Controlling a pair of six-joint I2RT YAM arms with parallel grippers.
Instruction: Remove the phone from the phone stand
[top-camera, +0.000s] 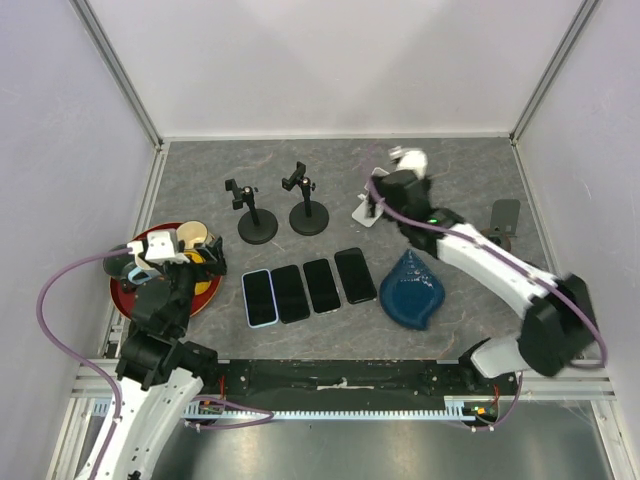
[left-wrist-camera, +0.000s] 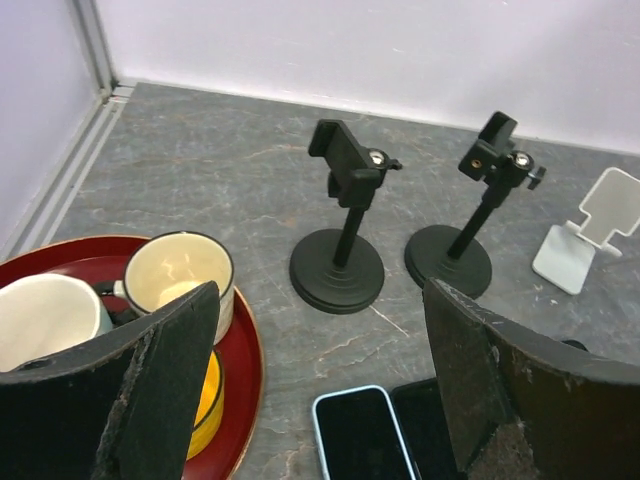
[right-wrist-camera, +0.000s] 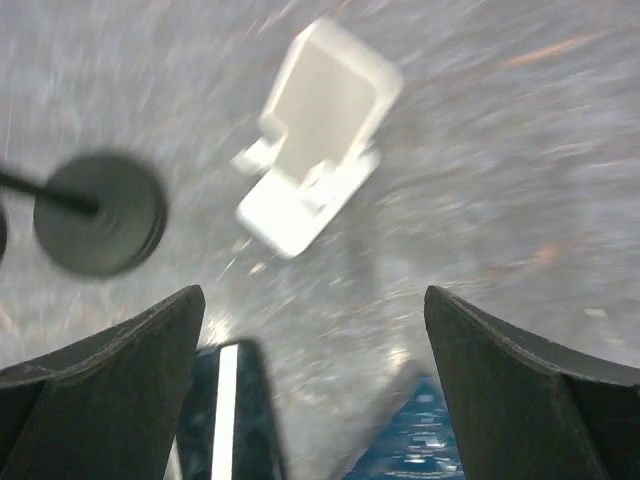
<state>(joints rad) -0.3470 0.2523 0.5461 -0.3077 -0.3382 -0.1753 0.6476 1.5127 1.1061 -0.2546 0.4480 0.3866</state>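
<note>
Two black clamp stands (top-camera: 257, 215) (top-camera: 308, 205) stand at the middle back, both with empty clamps. A white phone stand (top-camera: 366, 213) sits right of them, also empty. Several phones (top-camera: 310, 286) lie flat in a row on the table in front. My right gripper (top-camera: 375, 200) hovers open and empty over the white stand (right-wrist-camera: 320, 130); its view is blurred and shows one phone's edge (right-wrist-camera: 225, 410). My left gripper (top-camera: 190, 262) is open and empty over the red tray, with the black stands (left-wrist-camera: 345, 215) (left-wrist-camera: 480, 200) and the phones (left-wrist-camera: 365, 430) ahead of it.
A red tray (top-camera: 125, 290) with cups (left-wrist-camera: 180, 275) sits at the left. A blue ridged object (top-camera: 412, 290) lies right of the phones. A dark grey stand (top-camera: 505, 218) is at the far right. Walls enclose the table on three sides.
</note>
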